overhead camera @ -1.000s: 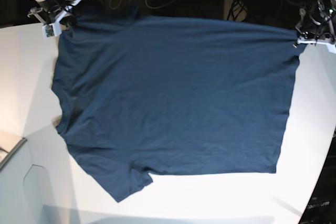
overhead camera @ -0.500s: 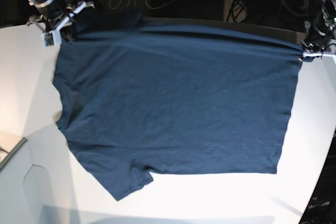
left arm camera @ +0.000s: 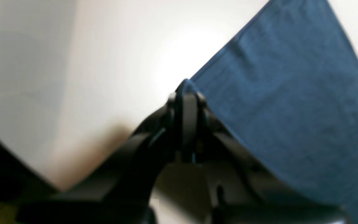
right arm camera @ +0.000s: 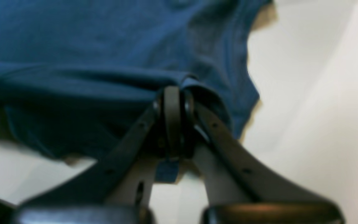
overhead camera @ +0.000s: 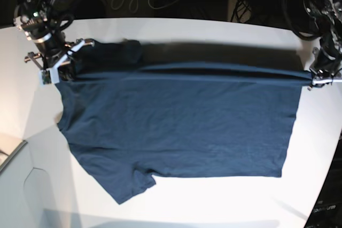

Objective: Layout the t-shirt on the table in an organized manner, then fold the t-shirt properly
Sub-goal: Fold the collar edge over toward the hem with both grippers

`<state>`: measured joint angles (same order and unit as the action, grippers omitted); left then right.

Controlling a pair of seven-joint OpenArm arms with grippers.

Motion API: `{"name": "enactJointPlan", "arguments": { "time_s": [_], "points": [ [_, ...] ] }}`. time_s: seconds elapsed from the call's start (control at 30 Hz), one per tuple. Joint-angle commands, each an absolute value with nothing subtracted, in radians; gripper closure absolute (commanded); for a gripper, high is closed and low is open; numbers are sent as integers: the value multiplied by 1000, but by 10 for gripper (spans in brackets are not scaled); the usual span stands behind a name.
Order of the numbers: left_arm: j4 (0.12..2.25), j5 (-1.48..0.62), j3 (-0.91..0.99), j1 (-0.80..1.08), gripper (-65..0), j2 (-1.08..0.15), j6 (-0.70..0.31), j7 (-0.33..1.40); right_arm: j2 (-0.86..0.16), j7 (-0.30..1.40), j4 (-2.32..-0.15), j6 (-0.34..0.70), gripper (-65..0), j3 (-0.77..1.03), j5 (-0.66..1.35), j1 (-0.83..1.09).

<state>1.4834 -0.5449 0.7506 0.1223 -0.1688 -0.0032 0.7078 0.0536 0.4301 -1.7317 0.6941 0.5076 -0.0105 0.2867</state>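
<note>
Shirt (overhead camera: 181, 126): spread on table (overhead camera: 224, 201), far edge lifted taut between arms.
Left gripper (overhead camera: 311, 80): jaws clamped on one shirt corner.
Right gripper (overhead camera: 63, 68): jaws clamped on the opposite corner.

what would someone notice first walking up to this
A big navy t-shirt spread across the middle of the white table, its far edge lifted into a taut fold. The right gripper pinches that edge at the base view's left, and the left gripper pinches it at the right.
</note>
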Motion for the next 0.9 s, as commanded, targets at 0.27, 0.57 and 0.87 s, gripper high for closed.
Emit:
{"name": "enactJointPlan", "arguments": {
  "time_s": [0.27, 0.57, 0.87],
  "points": [
    [1486, -538, 753, 22, 0, -189, -5, 684, -7, 406, -1581, 698, 0, 495, -1, 133],
    [1366, -538, 677, -8, 0, -226, -5, 673, -71, 400, -1435, 698, 0, 398, -1, 24],
    [1293, -536, 671, -79, 0, -254, -5, 673, -104, 400, -1308, 698, 0, 398, -1, -76]
  ]
}}
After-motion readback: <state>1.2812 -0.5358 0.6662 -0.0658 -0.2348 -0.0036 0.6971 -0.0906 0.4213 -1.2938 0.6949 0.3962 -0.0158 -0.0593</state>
